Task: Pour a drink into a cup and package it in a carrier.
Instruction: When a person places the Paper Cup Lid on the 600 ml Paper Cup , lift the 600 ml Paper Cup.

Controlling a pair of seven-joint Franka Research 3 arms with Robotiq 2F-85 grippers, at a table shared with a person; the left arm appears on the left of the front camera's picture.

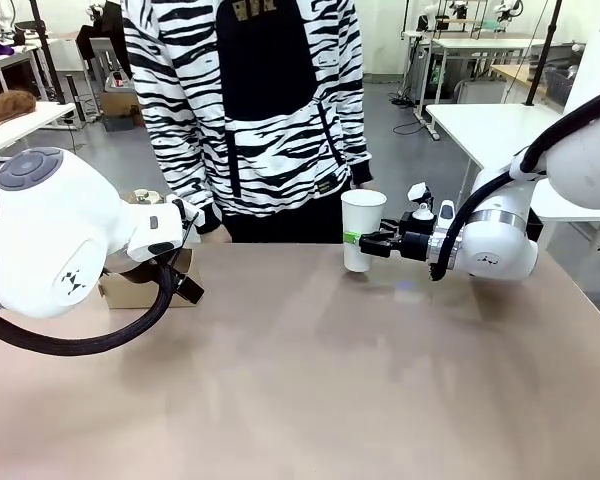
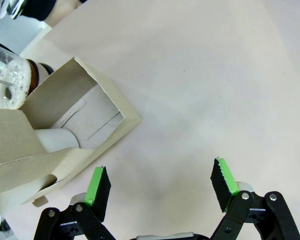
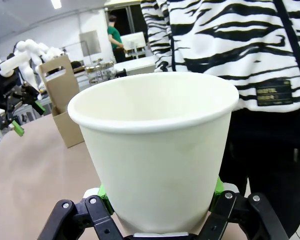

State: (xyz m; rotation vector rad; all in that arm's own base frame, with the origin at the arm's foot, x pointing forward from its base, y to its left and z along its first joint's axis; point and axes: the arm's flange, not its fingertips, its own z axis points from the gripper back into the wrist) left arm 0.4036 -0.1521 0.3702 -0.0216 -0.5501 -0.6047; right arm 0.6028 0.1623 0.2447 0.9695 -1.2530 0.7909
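Cup [image 1: 363, 222]: stands upright and open-topped on the table [image 1: 300, 380], at about 1 o'clock from the table's middle, just in front of the person [image 1: 240, 100] in a zebra-striped top at 12 o'clock. Right end effector [image 1: 362, 243]: reaches in from 3 o'clock and clamps the cup's lower wall, one green pad on each side; inner wall plain white, bottom hidden in the right wrist view. Carrier [image 1: 130, 288]: sits at about 9 o'clock, partly hidden behind the left arm, handle tab upright, well apart from the cup. Glass carafe [image 2: 10, 82]: stands just beyond the carrier, toward 10 o'clock. Left end effector [image 2: 162, 182]: hangs over bare table just beside the carrier's corner, jaws spread wide, holding nothing.
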